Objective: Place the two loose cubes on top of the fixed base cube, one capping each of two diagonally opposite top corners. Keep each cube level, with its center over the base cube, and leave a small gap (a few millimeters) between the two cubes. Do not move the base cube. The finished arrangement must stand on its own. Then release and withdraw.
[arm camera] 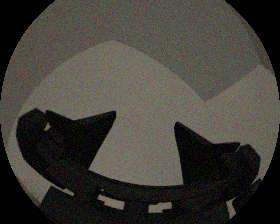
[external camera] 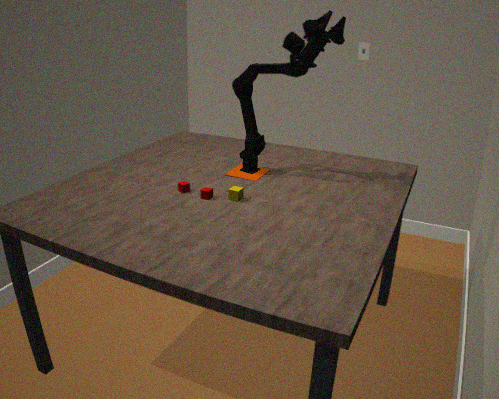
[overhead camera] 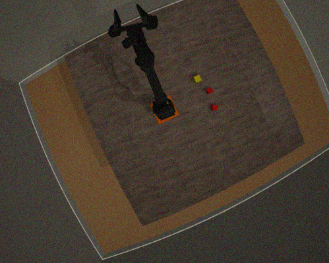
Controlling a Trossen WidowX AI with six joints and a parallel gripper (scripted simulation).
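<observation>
A yellow cube [overhead camera: 197, 78] [external camera: 236, 194], slightly larger than the red ones, sits on the table. One red cube [overhead camera: 209, 90] [external camera: 206, 193] lies close to it, between it and the other red cube [overhead camera: 214, 107] [external camera: 184, 187]. The three cubes stand apart in a loose row, each on the table, and nothing is on top of the yellow cube. My gripper [overhead camera: 126, 7] [external camera: 337, 15] [arm camera: 145, 120] is open and empty. It is raised high, far from the cubes, and points up and away from them. The wrist view shows only walls between the fingers, no cube.
The arm stands on an orange base plate [overhead camera: 161, 120] [external camera: 255, 177] on the brown wooden table [overhead camera: 186, 163] [external camera: 283, 253], beside the cubes. The table's edges drop to the floor. Walls surround the table, and one has a small wall plate [external camera: 363, 51].
</observation>
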